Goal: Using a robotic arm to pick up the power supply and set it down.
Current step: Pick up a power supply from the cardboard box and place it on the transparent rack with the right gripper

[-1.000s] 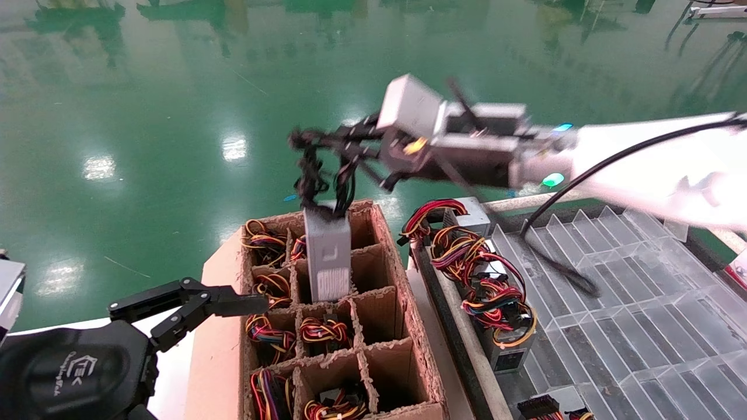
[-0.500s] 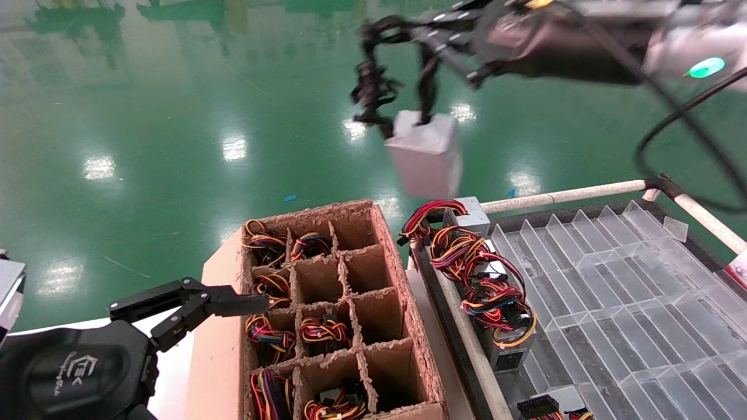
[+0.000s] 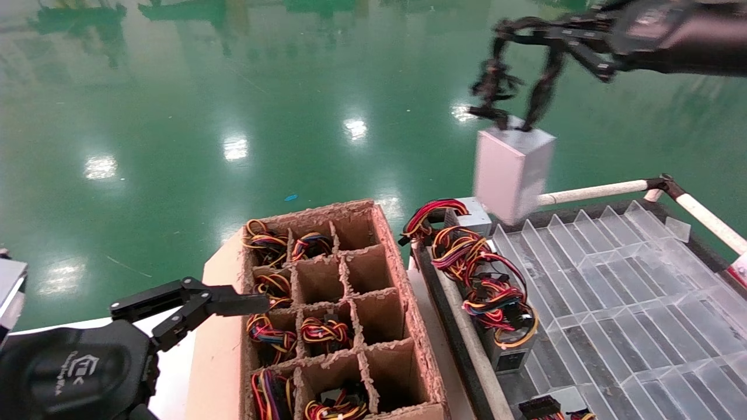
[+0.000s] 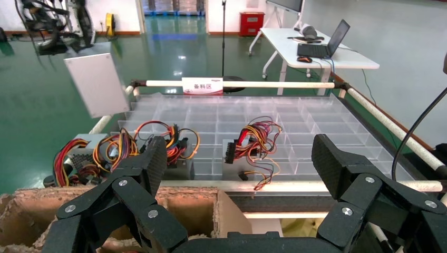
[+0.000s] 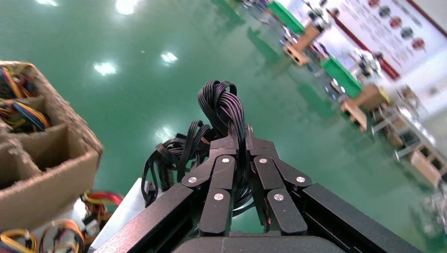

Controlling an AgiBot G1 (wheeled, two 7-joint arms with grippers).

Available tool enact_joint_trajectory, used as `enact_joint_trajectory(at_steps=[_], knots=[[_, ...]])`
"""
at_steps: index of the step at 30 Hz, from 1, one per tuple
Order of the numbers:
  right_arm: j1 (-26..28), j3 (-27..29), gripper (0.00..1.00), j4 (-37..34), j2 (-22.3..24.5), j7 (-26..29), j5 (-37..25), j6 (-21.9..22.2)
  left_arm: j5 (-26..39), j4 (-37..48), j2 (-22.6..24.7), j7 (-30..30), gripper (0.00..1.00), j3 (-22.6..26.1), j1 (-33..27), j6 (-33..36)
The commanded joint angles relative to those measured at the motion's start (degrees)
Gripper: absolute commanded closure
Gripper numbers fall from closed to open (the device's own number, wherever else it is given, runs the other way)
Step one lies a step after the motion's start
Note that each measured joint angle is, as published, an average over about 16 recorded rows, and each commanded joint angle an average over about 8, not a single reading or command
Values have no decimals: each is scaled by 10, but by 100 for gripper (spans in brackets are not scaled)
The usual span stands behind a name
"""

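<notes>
Right gripper [image 3: 528,41] fingers clenched on black cables [image 3: 496,87]; power supply [image 3: 512,172] hangs above tray [image 3: 642,303] far corner. Left gripper [image 3: 233,303] fingers spread, parked beside carton [image 3: 402,274].

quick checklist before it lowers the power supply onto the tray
1. Grip: right gripper shut on the black cables only, not the box: ok but loose.
2. Power supply clear of the cardboard box: ok.
3. Over the clear tray: only at its far edge, not ok.
4. Load steady: hangs tilted, cannot tell.
5. Tray slots beneath free: ok; wired units lie to the side.
6. Left gripper parked, open: ok.
</notes>
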Motion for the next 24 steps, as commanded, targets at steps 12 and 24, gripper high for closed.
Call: enact_joint_trajectory(at_steps=[12,24], knots=[[-27,20,100,-125,8,1,31,4,0,0,0,0,0,0,0,0],[-79,49,100,-191,-36,30,74,144,0,0,0,0,0,0,0,0]])
